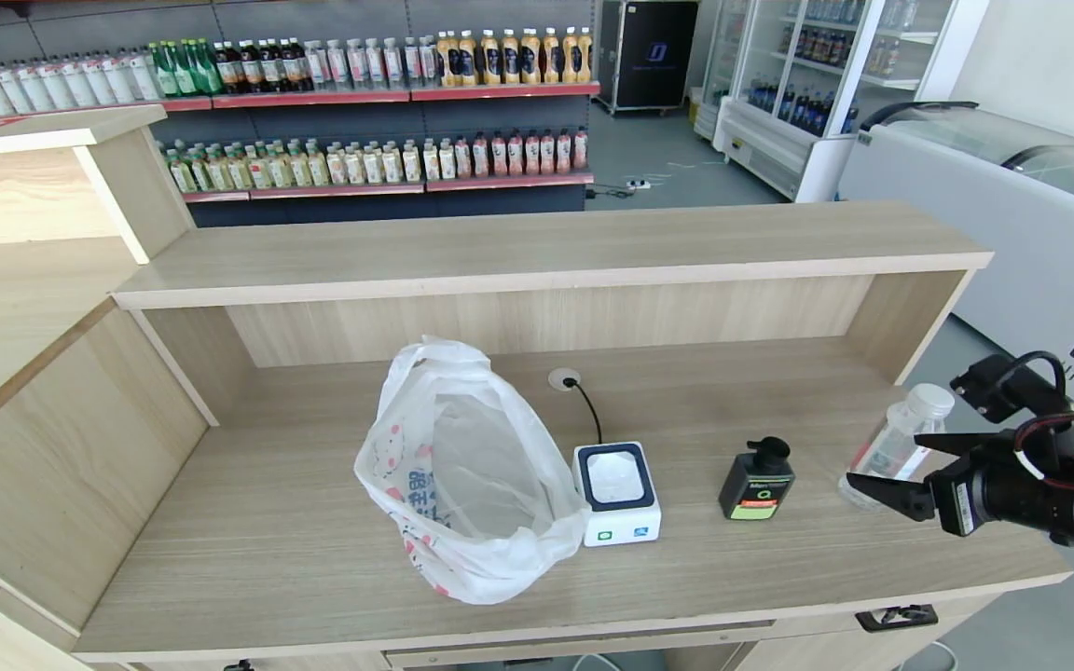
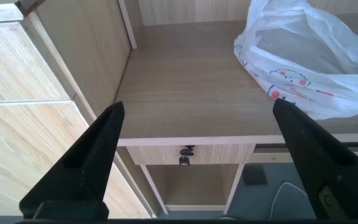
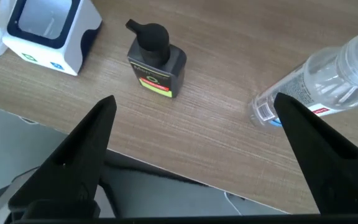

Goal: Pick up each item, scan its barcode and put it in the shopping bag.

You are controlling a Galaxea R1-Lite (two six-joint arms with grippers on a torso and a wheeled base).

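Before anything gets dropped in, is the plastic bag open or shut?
Open: the bag stands on the counter with its mouth spread wide, so its inside shows.

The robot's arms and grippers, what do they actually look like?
Both are black. The left gripper and right gripper each end in two flat, wedge-shaped fingers tapering to a point. In the head view the right arm is a dark, ribbed cylinder with a small white label near the wrist and black and red cables looping over it.
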